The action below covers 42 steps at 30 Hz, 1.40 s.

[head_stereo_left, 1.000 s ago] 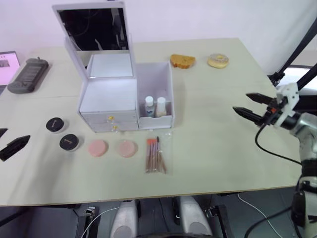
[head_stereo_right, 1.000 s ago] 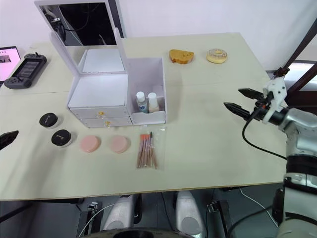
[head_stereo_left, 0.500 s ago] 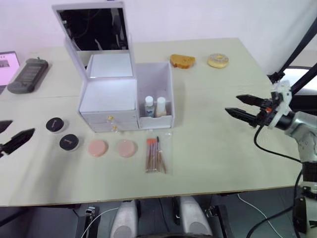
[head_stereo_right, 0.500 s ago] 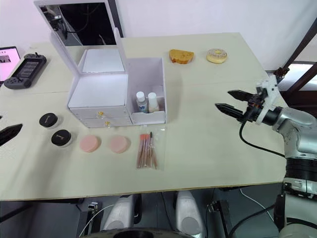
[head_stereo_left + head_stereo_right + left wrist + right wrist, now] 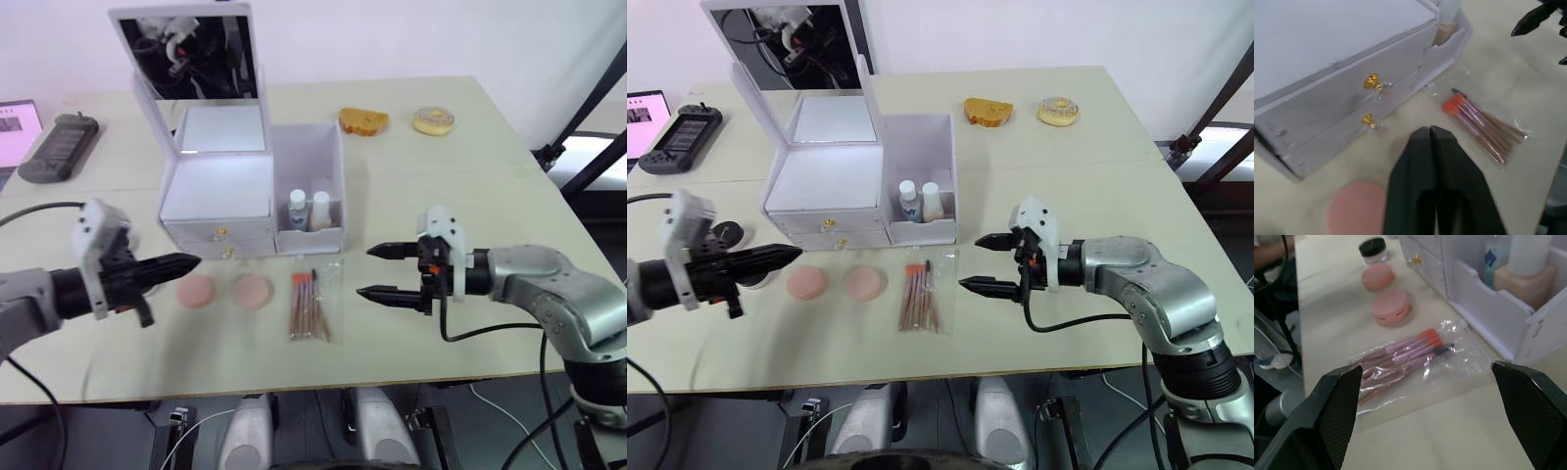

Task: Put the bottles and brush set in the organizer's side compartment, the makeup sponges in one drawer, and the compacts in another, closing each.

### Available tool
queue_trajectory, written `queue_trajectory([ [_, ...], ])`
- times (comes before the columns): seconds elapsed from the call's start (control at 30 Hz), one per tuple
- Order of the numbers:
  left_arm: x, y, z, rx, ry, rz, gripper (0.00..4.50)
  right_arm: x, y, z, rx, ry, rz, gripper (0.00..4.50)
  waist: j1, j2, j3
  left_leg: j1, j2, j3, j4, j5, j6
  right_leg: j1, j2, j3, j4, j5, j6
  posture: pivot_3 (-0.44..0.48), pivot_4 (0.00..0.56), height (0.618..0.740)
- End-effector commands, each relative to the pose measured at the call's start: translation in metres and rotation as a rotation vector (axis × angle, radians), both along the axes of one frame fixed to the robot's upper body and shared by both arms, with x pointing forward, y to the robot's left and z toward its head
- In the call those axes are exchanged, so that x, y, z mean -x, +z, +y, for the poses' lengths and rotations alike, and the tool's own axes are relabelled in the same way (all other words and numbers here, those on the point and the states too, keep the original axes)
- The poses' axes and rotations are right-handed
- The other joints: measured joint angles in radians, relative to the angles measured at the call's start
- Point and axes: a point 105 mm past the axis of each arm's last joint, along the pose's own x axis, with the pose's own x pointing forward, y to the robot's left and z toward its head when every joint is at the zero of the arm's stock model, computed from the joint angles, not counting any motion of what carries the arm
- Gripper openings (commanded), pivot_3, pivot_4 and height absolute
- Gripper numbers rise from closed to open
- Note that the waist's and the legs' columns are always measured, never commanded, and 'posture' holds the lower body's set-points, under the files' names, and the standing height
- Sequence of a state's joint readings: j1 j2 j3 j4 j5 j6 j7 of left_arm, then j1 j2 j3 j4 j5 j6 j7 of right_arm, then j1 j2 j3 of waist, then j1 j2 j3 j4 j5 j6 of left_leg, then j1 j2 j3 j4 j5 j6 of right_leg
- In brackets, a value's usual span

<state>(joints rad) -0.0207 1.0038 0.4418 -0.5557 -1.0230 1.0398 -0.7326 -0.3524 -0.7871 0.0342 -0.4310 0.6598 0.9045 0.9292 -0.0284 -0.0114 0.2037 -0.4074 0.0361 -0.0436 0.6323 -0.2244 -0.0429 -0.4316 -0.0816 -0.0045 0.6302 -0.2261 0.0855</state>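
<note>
My right end effector (image 5: pixel 380 271) hangs wide open just beside the bagged brush set (image 5: pixel 310 306), which lies flat on the counter (image 5: pixel 470 176) in front of the organizer's side compartment (image 5: pixel 307 186) where two bottles (image 5: pixel 307 209) already stand; I judge I should come in low, pinch the bag across its middle and lift clear of the compartment's front wall. My left end effector (image 5: pixel 186 262) is closed and empty near the drawers (image 5: pixel 1371 103), above a pink makeup sponge (image 5: pixel 194 292); the pale counter also carries a handheld game console (image 5: pixel 59 147), a toast slice (image 5: pixel 363 120) and a doughnut (image 5: pixel 433 120) well apart.

2 bottles (image 5: pixel 307 210) stand in the organizer's (image 5: pixel 220 191) right compartment; the brush set (image 5: pixel 310 306) lies before it.
</note>
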Motion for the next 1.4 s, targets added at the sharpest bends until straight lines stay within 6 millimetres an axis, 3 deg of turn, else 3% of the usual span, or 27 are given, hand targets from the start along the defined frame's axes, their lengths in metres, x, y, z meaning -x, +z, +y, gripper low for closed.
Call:
queue_trajectory([
  [0.03, 0.018, -0.011, -0.03, 0.012, -0.12, 0.195, 0.06, 0.007, -0.003, 0.004, 0.012, -0.014, 0.116, 4.5, 0.008, 0.0, 0.0, 0.0, 0.0, 0.0, 0.0, 0.0, 0.0, 0.0, 0.0, 0.0, 0.0, 0.0, 0.0, 0.0, 0.15, 0.74],
  [0.13, 0.018, -0.016, -0.039, 0.025, -0.146, 0.328, 0.06, 0.007, -0.015, 0.003, 0.054, -0.081, 0.257, 4.5, 0.013, 0.0, 0.0, 0.0, 0.0, -0.001, 0.0, 0.0, 0.0, 0.0, 0.001, 0.0, 0.001, 0.0, -0.001, 0.0, 0.15, 0.74],
  [0.27, 0.0, -0.023, -0.051, 0.073, -0.089, 0.367, 0.06, 0.005, -0.02, 0.005, 0.069, -0.13, 0.346, 4.5, 0.014, 0.0, 0.0, 0.001, 0.0, -0.002, 0.0, 0.0, 0.0, 0.001, 0.001, 0.0, 0.001, 0.0, 0.0, 0.0, 0.15, 0.74],
  [0.4, -0.006, -0.043, -0.065, 0.052, -0.049, 0.422, 0.06, 0.005, -0.025, 0.008, 0.068, -0.163, 0.474, 4.5, 0.014, -0.001, 0.0, 0.0, -0.001, -0.002, 0.0, 0.0, 0.0, 0.001, 0.001, 0.0, 0.0, 0.001, -0.001, 0.0, 0.15, 0.74],
  [0.53, -0.012, -0.056, -0.076, 0.07, 0.01, 0.47, 0.06, 0.001, -0.028, 0.011, 0.058, -0.186, 0.529, 4.5, 0.015, -0.001, 0.0, 0.0, -0.001, -0.003, 0.0, 0.0, 0.0, 0.001, 0.002, 0.0, 0.0, 0.001, -0.001, 0.0, 0.15, 0.74],
  [0.63, -0.006, -0.06, -0.086, 0.081, 0.004, 0.493, 0.06, 0.0, -0.029, 0.013, 0.051, -0.188, 0.548, 4.5, 0.015, -0.002, 0.0, 0.0, -0.001, -0.003, 0.0, 0.0, 0.0, 0.001, 0.001, 0.0, 0.0, 0.001, -0.001, 0.0, 0.15, 0.74],
  [1.13, -0.013, -0.087, -0.096, 0.018, 0.112, 0.562, 0.06, -0.009, -0.042, 0.022, 0.044, -0.232, 0.662, 4.5, 0.014, -0.004, -0.002, 0.001, -0.002, -0.004, 0.001, 0.0, 0.0, 0.003, 0.001, 0.0, 0.0, 0.002, -0.001, 0.0, 0.15, 0.74],
  [1.4, -0.019, -0.097, -0.099, -0.021, 0.138, 0.569, 0.06, -0.007, -0.056, 0.044, -0.002, -0.203, 0.762, 4.5, 0.013, -0.01, -0.009, 0.003, -0.002, -0.004, 0.001, 0.0, 0.0, 0.005, 0.002, 0.0, 0.0, 0.002, -0.001, 0.0, 0.15, 0.74],
])
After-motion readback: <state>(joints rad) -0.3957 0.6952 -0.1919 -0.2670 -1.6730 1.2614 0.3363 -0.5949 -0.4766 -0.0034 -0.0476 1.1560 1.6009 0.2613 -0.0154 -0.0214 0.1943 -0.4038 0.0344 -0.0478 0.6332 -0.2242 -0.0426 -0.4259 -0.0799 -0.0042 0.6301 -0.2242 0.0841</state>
